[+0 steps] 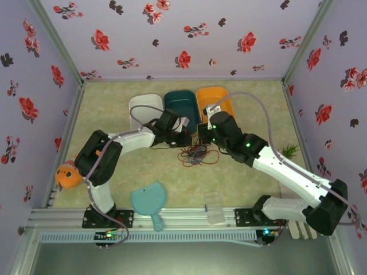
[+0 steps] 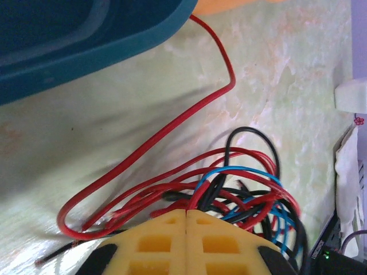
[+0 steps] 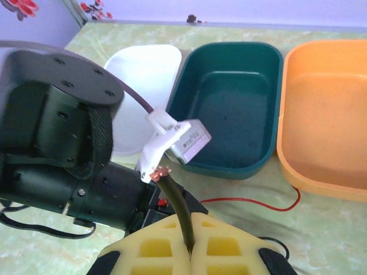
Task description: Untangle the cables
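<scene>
Red, blue and black cables (image 1: 196, 154) in one loose tangle on the pale green table (image 1: 143, 172), just in front of a row of a white bin (image 1: 144, 106), a teal bin (image 1: 182, 103) and an orange bin (image 1: 221, 96). Left fingers (image 1: 183, 139) down at the tangle's upper left, right fingers (image 1: 204, 137) at its upper right, close together. Nearer the bases, a light blue paddle-shaped thing (image 1: 149, 200) and a clear container (image 1: 215, 207). At the left edge an orange object (image 1: 69, 175); at the right a green sprig (image 1: 291, 150).

Left gripper (image 2: 186, 212), right gripper (image 3: 190, 229), seemingly clamped
</scene>
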`<action>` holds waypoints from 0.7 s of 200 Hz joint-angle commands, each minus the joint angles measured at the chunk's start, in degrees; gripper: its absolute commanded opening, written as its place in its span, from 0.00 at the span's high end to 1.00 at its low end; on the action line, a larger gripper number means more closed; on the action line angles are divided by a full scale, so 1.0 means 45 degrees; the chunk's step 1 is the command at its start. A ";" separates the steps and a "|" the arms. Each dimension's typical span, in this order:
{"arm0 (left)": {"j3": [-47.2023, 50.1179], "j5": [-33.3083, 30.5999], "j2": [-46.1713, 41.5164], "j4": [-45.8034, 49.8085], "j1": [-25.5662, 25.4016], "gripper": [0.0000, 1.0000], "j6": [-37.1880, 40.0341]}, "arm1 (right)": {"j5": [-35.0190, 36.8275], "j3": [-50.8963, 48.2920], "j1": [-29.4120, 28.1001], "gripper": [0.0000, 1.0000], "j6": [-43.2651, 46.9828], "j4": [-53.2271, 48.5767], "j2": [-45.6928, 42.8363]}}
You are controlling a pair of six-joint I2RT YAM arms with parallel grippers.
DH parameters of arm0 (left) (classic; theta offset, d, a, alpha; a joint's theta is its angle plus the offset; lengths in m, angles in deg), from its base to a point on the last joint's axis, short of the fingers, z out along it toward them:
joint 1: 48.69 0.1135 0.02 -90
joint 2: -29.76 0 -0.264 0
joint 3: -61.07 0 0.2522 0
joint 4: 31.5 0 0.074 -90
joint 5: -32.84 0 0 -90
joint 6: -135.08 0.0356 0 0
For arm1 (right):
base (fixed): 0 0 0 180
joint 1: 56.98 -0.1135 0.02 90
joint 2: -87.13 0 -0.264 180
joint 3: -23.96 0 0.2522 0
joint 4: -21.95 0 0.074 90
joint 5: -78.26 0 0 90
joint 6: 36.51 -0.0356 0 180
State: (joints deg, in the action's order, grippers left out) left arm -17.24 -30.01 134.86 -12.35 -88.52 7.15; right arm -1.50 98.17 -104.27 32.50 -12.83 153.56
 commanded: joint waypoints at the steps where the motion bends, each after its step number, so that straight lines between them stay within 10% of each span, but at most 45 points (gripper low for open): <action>1: 0.0272 0.0080 0.0351 0.0928 0.0043 0.99 0.0732 | 0.0081 0.1175 -0.0012 1.00 0.0375 -0.0096 -0.0532; 140: 0.0938 0.0062 0.0371 0.1576 0.0024 1.00 0.1672 | 0.4164 0.5808 0.0005 1.00 0.2029 -0.2466 -0.0019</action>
State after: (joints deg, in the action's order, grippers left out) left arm -13.68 -29.92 134.92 -7.37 -88.52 12.75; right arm 10.82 120.07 -104.27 39.52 -23.78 152.95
